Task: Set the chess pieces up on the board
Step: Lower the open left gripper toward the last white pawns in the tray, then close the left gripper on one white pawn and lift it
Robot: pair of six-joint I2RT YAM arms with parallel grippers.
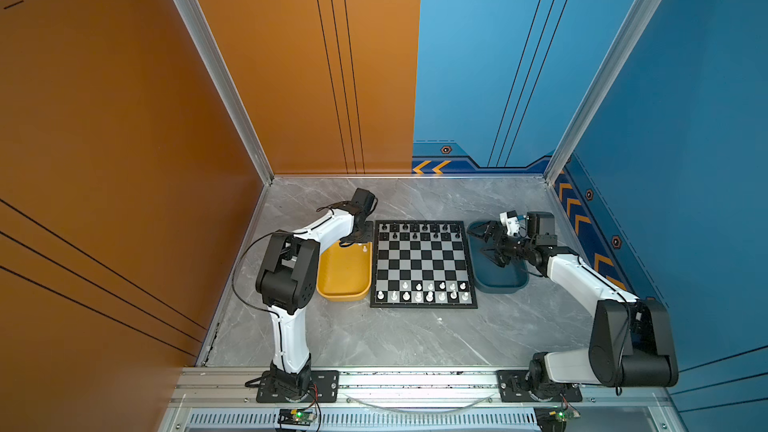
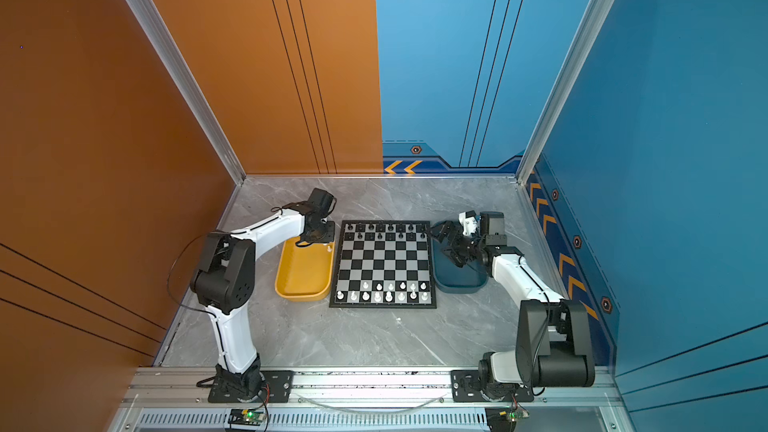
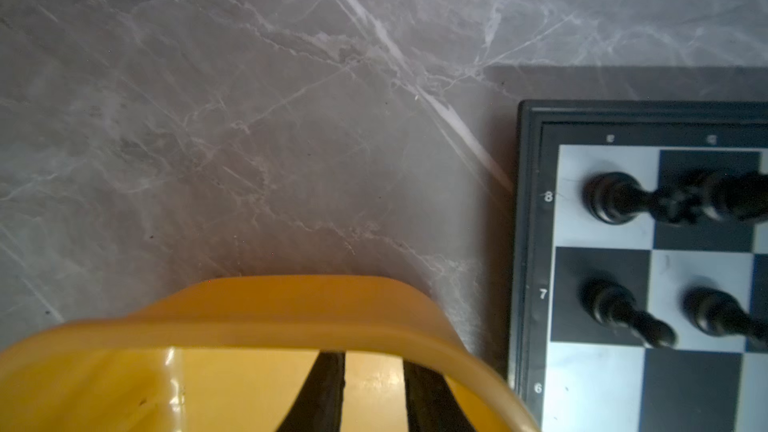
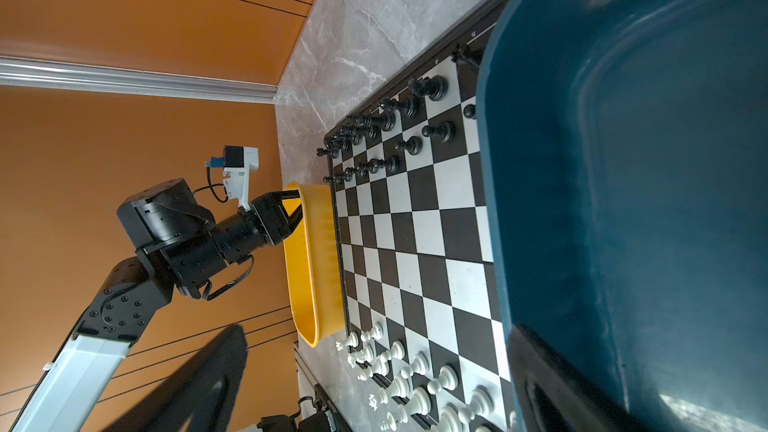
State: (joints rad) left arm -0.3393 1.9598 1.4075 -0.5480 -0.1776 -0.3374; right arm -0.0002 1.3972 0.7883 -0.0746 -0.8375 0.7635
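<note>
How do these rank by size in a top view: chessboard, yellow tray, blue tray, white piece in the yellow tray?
1. chessboard
2. yellow tray and blue tray: alike, both partly hidden
3. white piece

Middle rows of the board (image 1: 423,261) lie bare; chess pieces (image 1: 429,296) crowd its far and near rows.

Left gripper (image 3: 374,363) points down, jaws narrowly apart, nothing between them. Right gripper (image 1: 484,246) lies level, rolled sideways, jaws spread wide.
</note>
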